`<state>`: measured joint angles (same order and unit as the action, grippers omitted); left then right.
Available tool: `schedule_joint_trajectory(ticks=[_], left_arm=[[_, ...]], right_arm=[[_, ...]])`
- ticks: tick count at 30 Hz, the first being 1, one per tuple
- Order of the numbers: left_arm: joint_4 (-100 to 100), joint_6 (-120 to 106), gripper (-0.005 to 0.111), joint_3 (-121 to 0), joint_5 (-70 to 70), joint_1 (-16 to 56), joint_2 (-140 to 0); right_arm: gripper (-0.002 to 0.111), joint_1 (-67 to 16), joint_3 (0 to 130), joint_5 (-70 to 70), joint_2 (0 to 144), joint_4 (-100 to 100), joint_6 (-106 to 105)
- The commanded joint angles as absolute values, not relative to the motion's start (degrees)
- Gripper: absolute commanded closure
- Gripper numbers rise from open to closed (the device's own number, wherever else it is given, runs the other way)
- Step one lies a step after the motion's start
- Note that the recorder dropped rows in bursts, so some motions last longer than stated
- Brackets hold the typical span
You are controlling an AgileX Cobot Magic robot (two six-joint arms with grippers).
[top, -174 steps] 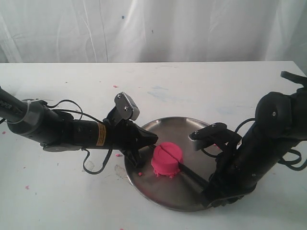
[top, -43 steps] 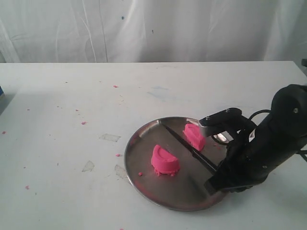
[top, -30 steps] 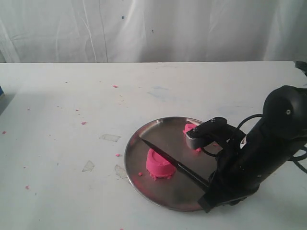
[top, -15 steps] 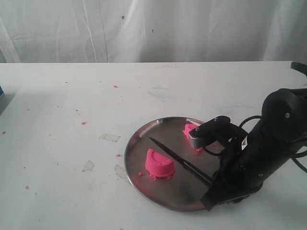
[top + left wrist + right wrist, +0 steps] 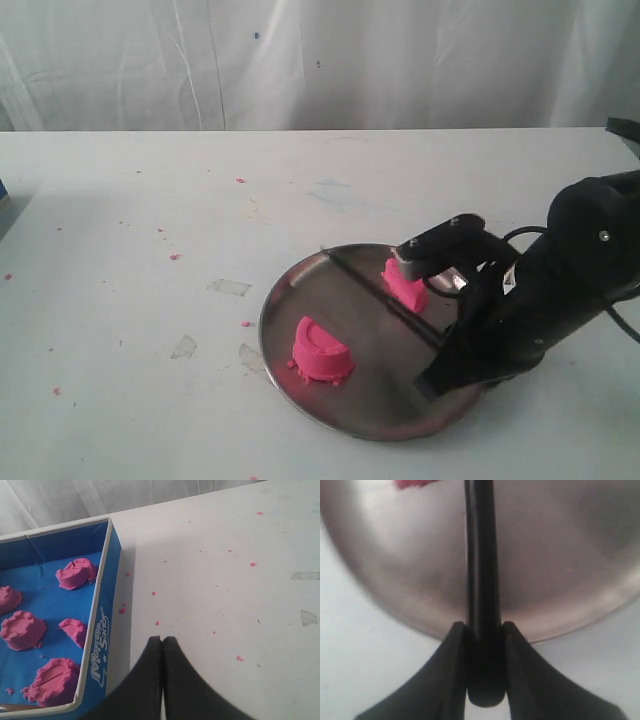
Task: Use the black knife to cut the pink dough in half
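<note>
On a round steel plate on a white table, the pink dough lay in two half-round pieces. One piece sat near the plate's front left edge. The other sat toward the back, partly hidden behind the right arm. The black knife stretched between them across the plate, its tip near the far rim.

The right gripper pinched the knife's handle firmly from both sides, just past the plate's near rim. The left gripper was away over bare table, beside a blue box of pink dough shapes, its fingers pressed together on nothing.

The cut looked finished to me. To end well, the knife would need setting down flat and slowly, clear of both halves, so that the blade dragged neither piece nor tipped the plate.
</note>
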<state>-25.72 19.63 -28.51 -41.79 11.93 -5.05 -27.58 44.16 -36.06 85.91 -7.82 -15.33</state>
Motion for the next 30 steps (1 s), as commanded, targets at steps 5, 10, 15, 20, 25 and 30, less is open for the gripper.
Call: schedule_joint_trajectory(ticks=[5, 10, 15, 20, 25, 30], left_arm=[[-25.4, 15.2, 0.107, -28.5, -45.1, 11.8, -4.7], [-23.9, 15.2, 0.107, -28.5, -45.2, 11.8, -4.7], [-23.6, 15.2, 0.107, -28.5, -45.2, 11.8, -4.7], [-23.6, 14.9, 0.107, -28.5, -45.2, 11.8, -4.7], [-23.6, 14.9, 0.107, -28.5, -45.2, 11.8, -4.7], [-23.6, 14.9, 0.107, -28.5, -45.2, 11.8, -4.7]], right_arm=[[0.108, -27.4, 44.6, -39.0, 84.6, 29.0, 21.2], [0.108, -27.4, 44.6, -40.0, 86.7, 27.7, 19.9], [0.108, -27.4, 44.6, -39.7, 89.3, 20.0, 10.4], [0.108, -27.5, 44.6, -38.3, 89.4, 8.5, -2.3], [0.108, -27.5, 44.6, -38.1, 89.4, 7.5, -3.1], [0.108, -27.4, 45.1, -36.1, 89.2, 7.5, -2.4]])
